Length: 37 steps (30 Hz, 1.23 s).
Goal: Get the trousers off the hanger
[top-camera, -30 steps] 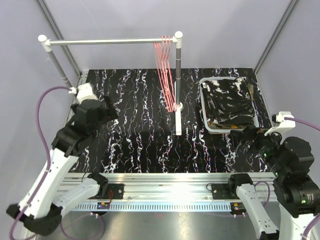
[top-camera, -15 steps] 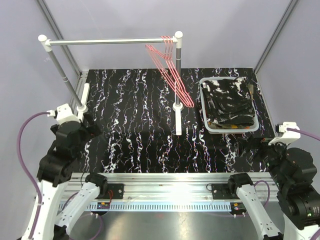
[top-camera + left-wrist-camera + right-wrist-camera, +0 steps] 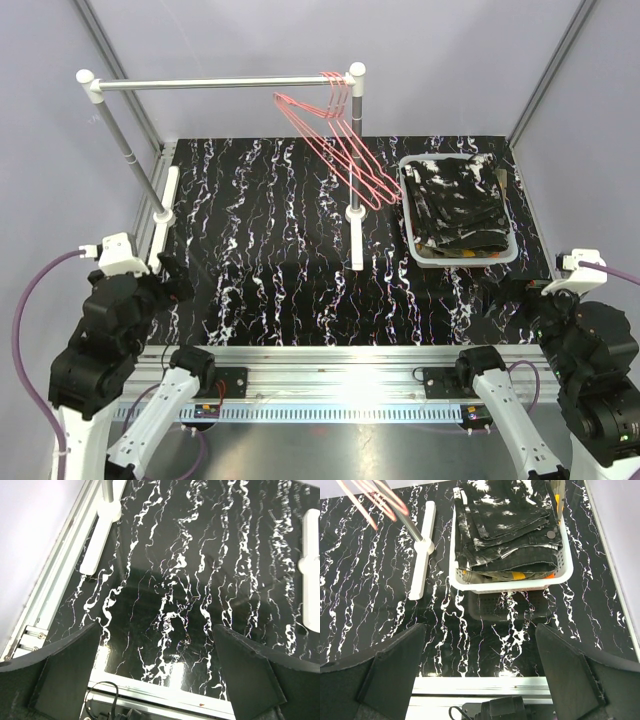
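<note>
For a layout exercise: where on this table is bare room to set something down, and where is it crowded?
Bare: the mat between the rack's left foot and right foot, and the strip before the basket. Crowded: the basket full of trousers, hangers beside.

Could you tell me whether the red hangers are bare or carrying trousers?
Bare: only wire shows on the hangers; the trousers lie folded in the white basket.

The left arm and the right arm look alike: chunky matte-black joint housings on glossy white link shells. A purple cable loops from each white wrist camera block. The gripper fingers are dark, flat wedges.
</note>
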Motion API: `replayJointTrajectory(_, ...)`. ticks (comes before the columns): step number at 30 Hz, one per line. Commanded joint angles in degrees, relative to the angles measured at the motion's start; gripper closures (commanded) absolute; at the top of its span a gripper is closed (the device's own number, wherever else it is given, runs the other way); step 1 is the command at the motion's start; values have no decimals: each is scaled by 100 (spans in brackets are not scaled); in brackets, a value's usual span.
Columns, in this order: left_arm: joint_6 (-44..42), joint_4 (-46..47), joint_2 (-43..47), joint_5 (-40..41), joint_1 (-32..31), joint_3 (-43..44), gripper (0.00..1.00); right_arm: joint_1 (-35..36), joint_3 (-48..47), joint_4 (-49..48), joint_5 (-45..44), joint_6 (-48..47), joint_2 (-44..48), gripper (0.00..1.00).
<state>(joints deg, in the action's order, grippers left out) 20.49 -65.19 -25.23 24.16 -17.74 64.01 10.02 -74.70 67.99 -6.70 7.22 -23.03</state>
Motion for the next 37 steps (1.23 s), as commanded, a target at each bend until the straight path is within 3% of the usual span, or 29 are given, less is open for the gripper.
replayJointTrajectory(1, -273, -12, 229, -359, 25, 244, 1, 44, -98, -75, -165, -142, 61, 0)
replayJointTrajectory(10, -458, 314, 651, -597, 25, 51, 1, 44, 34, -198, -156, -178, 35, 1)
replayJointTrajectory(37, -221, 1026, 519, -949, 25, -415, 1, 44, 342, -550, 389, -213, -35, 0)
